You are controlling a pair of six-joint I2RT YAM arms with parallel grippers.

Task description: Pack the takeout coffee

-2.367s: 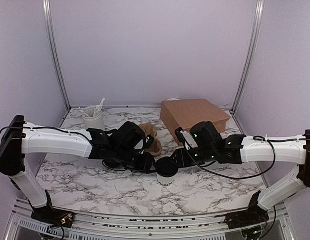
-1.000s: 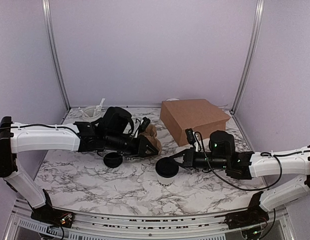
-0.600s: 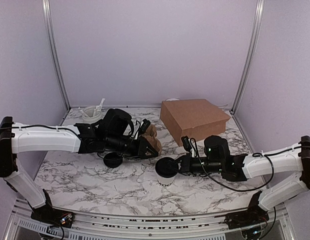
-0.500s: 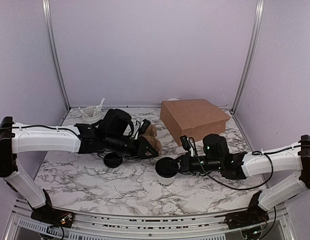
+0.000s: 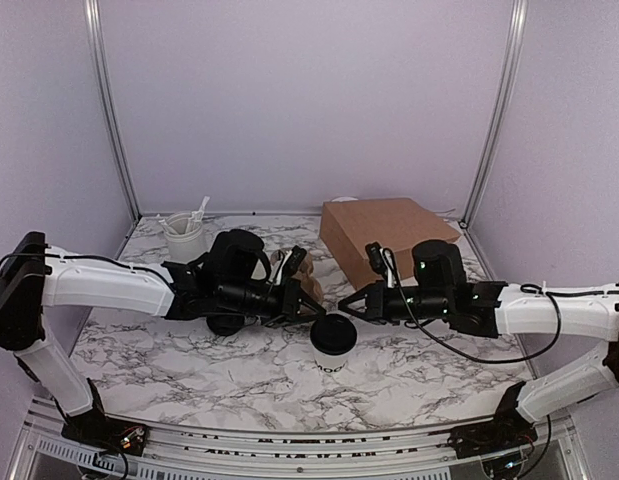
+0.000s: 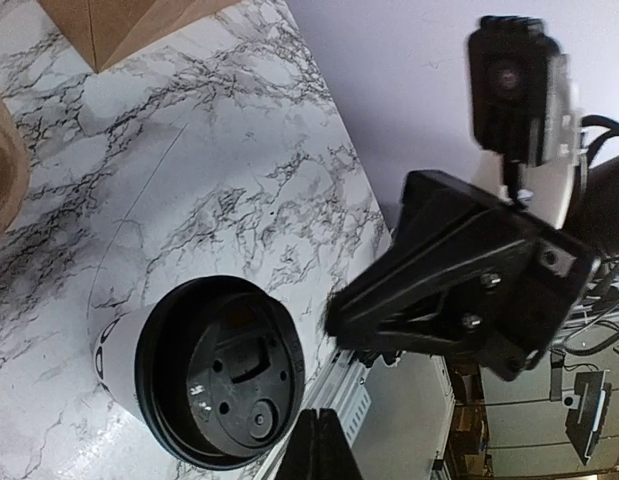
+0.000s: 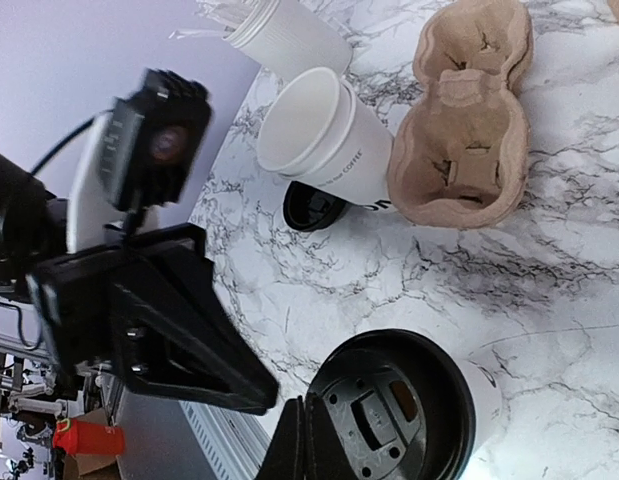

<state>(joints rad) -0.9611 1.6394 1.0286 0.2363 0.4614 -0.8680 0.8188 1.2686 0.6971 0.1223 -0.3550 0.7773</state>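
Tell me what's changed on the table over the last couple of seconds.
The right gripper pulled away from the takeout coffee, upward. The left gripper swung right toward it and its jaws shut on nothing. The coffee, cup carrier, loose black lid and brown box stayed put.

The takeout coffee (image 5: 332, 346) stands upright on the marble table (image 5: 189, 372), near the front and about midway across. It is a small white paper cup with dark lettering low on its side (too small to read), closed by a black plastic lid (image 6: 225, 374).
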